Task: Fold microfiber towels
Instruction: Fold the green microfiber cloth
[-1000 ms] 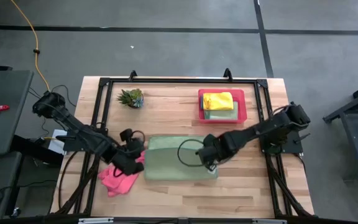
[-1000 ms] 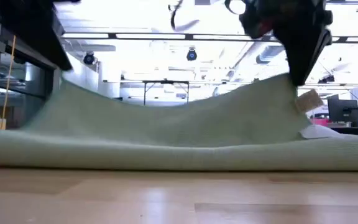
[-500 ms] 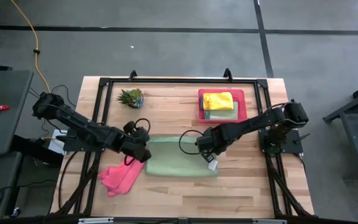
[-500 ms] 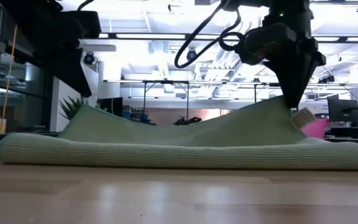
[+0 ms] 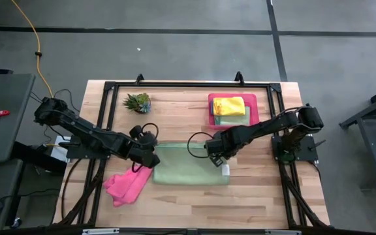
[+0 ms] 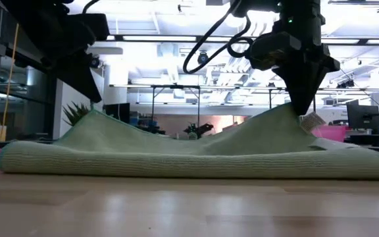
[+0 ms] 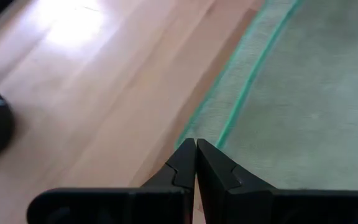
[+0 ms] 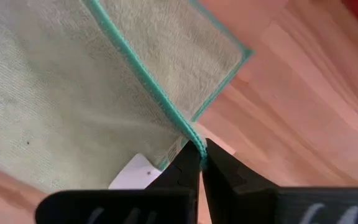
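Green towel edges claw-pinched

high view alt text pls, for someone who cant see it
Two dark robot arms pinch the far corners of a light green towel mid-table, left gripper and right gripper both shut. A pink towel lies crumpled beside it.

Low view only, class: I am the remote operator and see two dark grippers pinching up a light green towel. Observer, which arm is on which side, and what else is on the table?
Observer: From above, the left gripper is shut on the light green towel at its left corner.
Operator: And the other?
Observer: The right gripper is shut on the teal-stitched hem at the right corner, seen close in its wrist view.
Operator: Other towels?
Observer: A pink towel lies crumpled left of the green one; a yellow towel sits folded in the pink tray.
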Motion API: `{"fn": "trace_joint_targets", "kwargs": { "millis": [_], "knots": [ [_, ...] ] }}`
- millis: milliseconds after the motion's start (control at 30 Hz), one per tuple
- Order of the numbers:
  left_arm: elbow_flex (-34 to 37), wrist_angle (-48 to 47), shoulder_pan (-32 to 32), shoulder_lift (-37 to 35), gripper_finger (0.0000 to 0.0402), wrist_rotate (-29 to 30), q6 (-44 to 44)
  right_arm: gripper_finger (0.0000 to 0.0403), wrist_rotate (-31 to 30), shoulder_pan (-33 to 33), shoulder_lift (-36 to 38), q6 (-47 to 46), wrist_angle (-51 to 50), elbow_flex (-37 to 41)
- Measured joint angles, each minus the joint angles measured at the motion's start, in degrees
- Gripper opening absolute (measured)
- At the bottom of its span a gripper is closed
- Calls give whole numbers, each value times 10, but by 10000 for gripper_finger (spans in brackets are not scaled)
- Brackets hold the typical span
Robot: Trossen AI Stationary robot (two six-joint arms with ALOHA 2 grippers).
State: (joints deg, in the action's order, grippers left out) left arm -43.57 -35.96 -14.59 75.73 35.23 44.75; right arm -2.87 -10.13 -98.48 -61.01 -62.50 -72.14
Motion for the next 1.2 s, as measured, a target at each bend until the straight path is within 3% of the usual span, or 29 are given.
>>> {"fn": "trace_joint_targets", "kwargs": {
  "millis": [200, 433, 567, 900, 1033, 1200],
  "knots": [
    [0, -4, 8, 0, 17, 12, -13, 0, -3, 5, 0, 0, 0, 0],
    [0, -10, 25, 0, 66, 3, -15, 8, -17, 19, 0, 0, 0, 0],
    [0, -20, 26, 0, 105, 1, -15, 53, -24, 23, 0, 5, -1, 0],
    [0, -42, 33, -35, 183, -1, -63, 219, -92, 37, 27, 72, -62, -1],
    [13, -24, 34, -69, 196, -2, -54, 242, -81, 29, 83, 97, -70, 52],
    [102, 125, 8, -139, 197, -33, -14, 243, -37, -11, 208, 2, 1, 178]
  ]
}}
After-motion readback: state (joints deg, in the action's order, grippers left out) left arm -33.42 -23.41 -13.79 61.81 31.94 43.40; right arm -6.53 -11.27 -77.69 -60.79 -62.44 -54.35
